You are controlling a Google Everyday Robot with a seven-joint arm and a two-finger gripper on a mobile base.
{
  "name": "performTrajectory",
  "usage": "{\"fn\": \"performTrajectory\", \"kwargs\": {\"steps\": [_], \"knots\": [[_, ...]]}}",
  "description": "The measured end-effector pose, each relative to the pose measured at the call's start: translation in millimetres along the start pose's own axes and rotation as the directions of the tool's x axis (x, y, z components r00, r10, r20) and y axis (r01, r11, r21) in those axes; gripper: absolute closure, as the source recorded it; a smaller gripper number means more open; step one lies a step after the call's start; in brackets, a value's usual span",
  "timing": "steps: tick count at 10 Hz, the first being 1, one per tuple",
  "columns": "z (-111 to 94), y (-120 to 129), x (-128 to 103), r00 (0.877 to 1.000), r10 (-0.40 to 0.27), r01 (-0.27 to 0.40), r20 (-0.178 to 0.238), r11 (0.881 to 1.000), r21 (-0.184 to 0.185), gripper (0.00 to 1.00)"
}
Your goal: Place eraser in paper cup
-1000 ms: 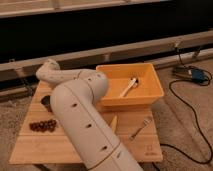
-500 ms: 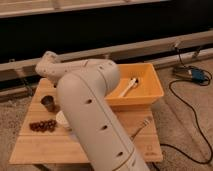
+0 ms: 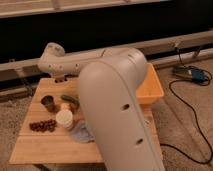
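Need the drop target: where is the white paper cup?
The small white paper cup stands on the wooden table's left half, near the dark grey metal cup and dark red grapes; the pincer hangs farther back, under the arm's joint.

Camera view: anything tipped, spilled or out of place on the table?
Nothing stands out. The paper cup and dark metal cup stand upright on the table, with nothing spilled. The hand hangs at the table's far edge, below the end of the arm, which hides the table's right part.
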Motion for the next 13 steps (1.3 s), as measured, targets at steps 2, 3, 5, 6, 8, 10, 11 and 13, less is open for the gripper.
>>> {"fn": "performTrajectory", "kwargs": {"steps": [2, 3, 5, 6, 8, 10, 11, 13], "knots": [[-30, 11, 30, 1.000, 0.009, -0.010, -0.021, 1.000, -0.028, 1.00], [-47, 25, 49, 0.999, 0.011, -0.013, -0.040, 0.998, -0.054, 1.00], [-78, 34, 83, 0.996, 0.017, -0.025, -0.084, 0.996, -0.090, 1.00], [-93, 40, 100, 0.993, 0.012, -0.025, -0.114, 0.993, -0.114, 1.00], [-115, 40, 127, 0.986, 0.010, -0.035, -0.168, 0.989, -0.147, 1.00], [-129, 38, 147, 0.974, 0.000, -0.041, -0.229, 0.983, -0.177, 1.00], [-135, 38, 159, 0.966, -0.006, -0.044, -0.258, 0.981, -0.190, 1.00], [-144, 40, 180, 0.948, -0.021, -0.051, -0.316, 0.974, -0.219, 1.00]]}}
